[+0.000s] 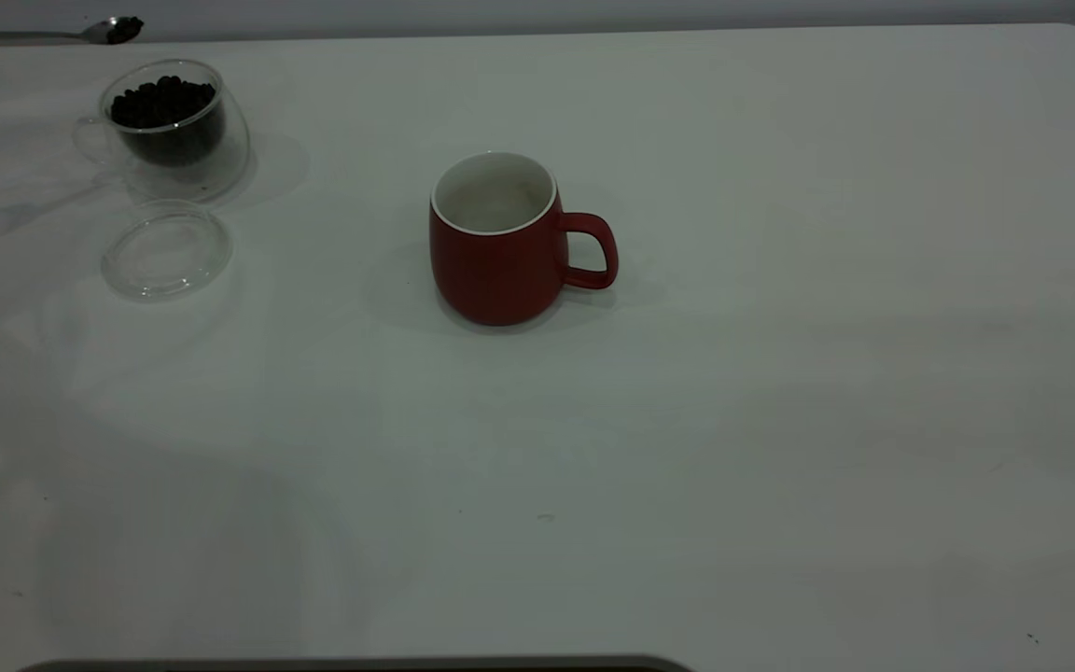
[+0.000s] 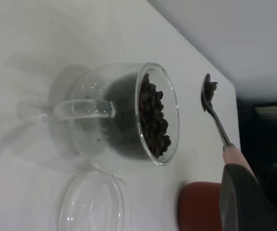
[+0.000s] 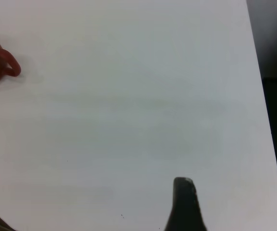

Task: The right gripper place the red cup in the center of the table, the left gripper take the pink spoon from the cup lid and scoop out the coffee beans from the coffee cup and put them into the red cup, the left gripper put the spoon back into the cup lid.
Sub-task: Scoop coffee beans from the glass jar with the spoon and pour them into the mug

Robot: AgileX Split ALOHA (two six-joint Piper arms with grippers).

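Bare white table [image 1: 780, 420] fills the foreground. Toward its middle stands the red cup [image 1: 500, 245], upright, empty, handle toward the right arm's side. Well to the left of the red cup sits the coffee cup [image 1: 169, 126], heaped with coffee beans [image 1: 162, 101]; the cup lid [image 1: 166, 250] lies empty just beside it. Beyond the coffee cup, the left gripper [image 2: 244, 199] is clamped on the pink spoon [image 2: 214, 113], which carries a few beans. The scoop looks done; next comes carrying the spoon level to the red cup, nothing barring the way. Right gripper [image 3: 184, 207] sits off to the side; it is apart.
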